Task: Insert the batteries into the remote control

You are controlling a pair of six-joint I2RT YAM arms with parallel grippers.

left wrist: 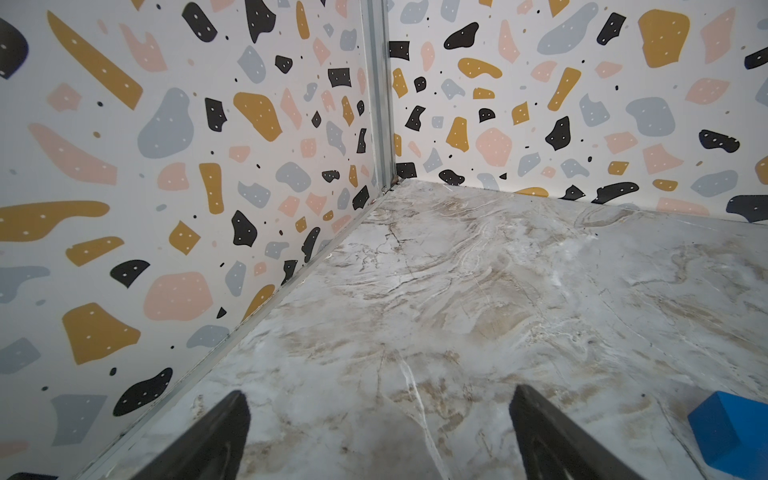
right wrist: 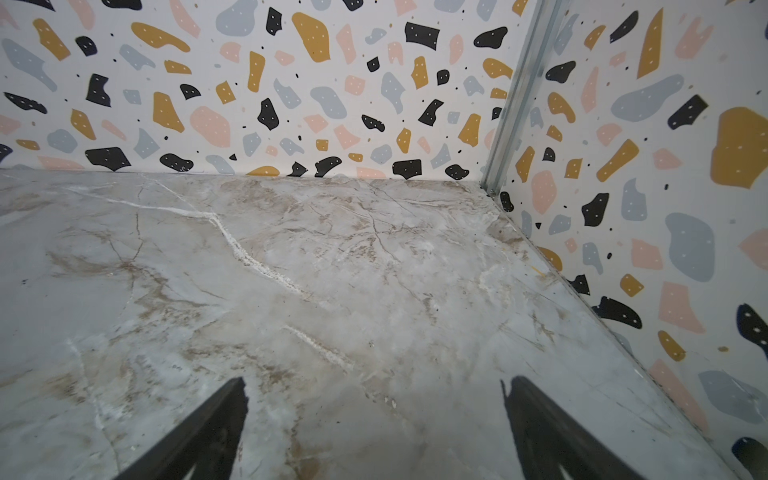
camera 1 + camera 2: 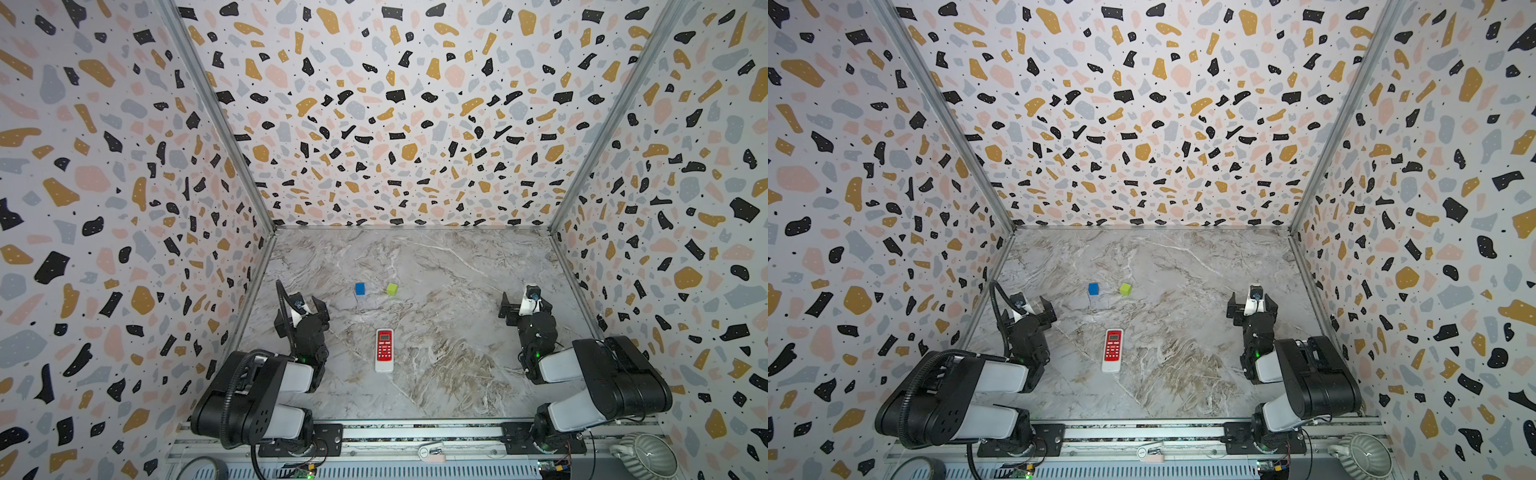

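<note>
Left gripper (image 1: 378, 399) and right gripper (image 2: 374, 386) are spread; the flat oblong red-and-white plastic remote control (image 3: 384, 350) may slip when turned over.

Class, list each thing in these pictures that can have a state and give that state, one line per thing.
remote control: lying flat on the table, red button face up, back hidden, nothing touching it.
blue cube: resting on the table, apart from the green cube.
green cube: resting on the table, free.
left gripper: open, empty.
right gripper: open, empty.
batteries: not in view.
</note>
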